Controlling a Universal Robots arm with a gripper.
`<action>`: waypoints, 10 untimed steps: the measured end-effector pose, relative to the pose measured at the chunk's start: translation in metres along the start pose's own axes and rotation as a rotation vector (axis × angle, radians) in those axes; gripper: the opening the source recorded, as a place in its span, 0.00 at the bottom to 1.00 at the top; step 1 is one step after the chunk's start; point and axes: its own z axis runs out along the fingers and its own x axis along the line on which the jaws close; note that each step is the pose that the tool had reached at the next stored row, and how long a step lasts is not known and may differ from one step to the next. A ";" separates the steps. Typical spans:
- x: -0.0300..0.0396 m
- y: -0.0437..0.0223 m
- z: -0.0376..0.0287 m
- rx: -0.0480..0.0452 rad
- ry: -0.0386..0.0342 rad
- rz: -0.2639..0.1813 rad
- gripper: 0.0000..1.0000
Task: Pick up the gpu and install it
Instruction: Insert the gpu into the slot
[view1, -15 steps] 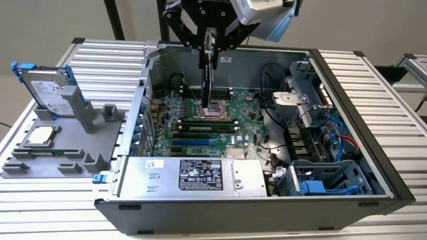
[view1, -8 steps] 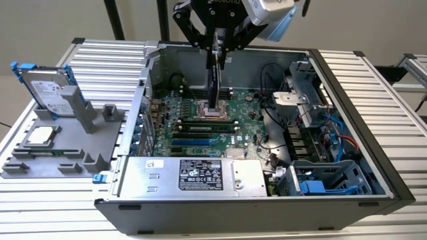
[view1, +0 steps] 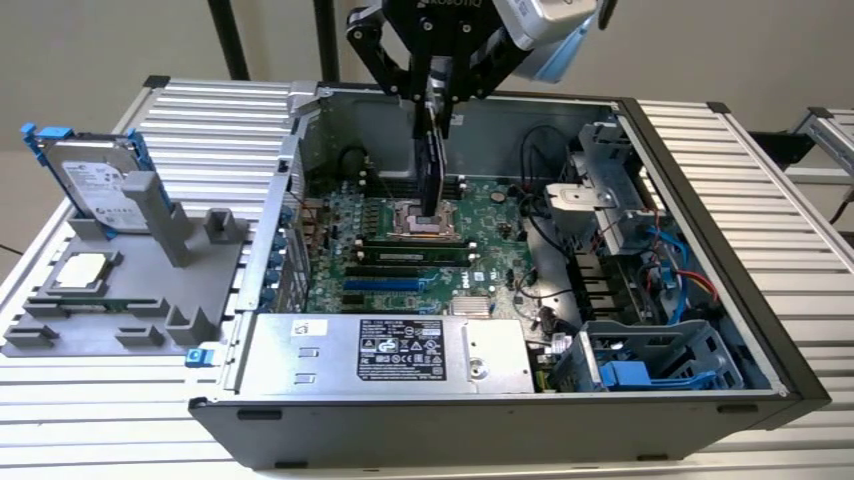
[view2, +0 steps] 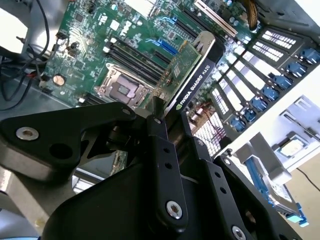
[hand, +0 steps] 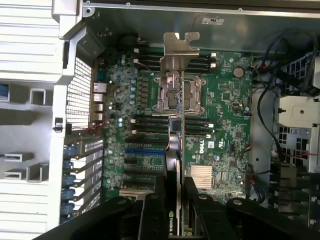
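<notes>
- The black two-fingered gripper (view2: 170, 125), nearest the lens in both wrist views, is clenching on the gpu; its slim black fingers (view2: 160, 150) are pressing one on each face of the card.
- The gpu (hand: 180, 125), a thin rectangular card with a green circuit board on one face and a black cooler block on the other, is hanging lengthwise from the gripper; its silver metal bracket (hand: 179, 47) is pointing sideways, toward a long wall of the case.
- The card is hovering over the square silver processor socket (view2: 120, 87) of the green motherboard (hand: 222, 115); the long blue expansion slot (hand: 145, 150) is lying apart from it, nearer the slotted rear wall.
- Judging from this, the carry is calling for a firm, unslipping grip; the card is wanting to be kept clear of the socket and of the black cables (hand: 270, 60) beside the board, and squared to its slot rather than skewed.
- The open grey metal computer case (view1: 694, 200) is lying on its side; on the exterior view's left a silver hard drive (view1: 96, 180) is standing in a grey plastic holder (view1: 174, 235), well apart.
</notes>
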 end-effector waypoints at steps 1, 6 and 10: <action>-0.0001 0.0000 0.0000 0.0001 0.0007 -0.010 0.00; -0.0008 0.0000 0.0000 0.0004 0.0045 -0.065 0.00; -0.0014 -0.0001 0.0000 0.0007 0.0078 -0.112 0.00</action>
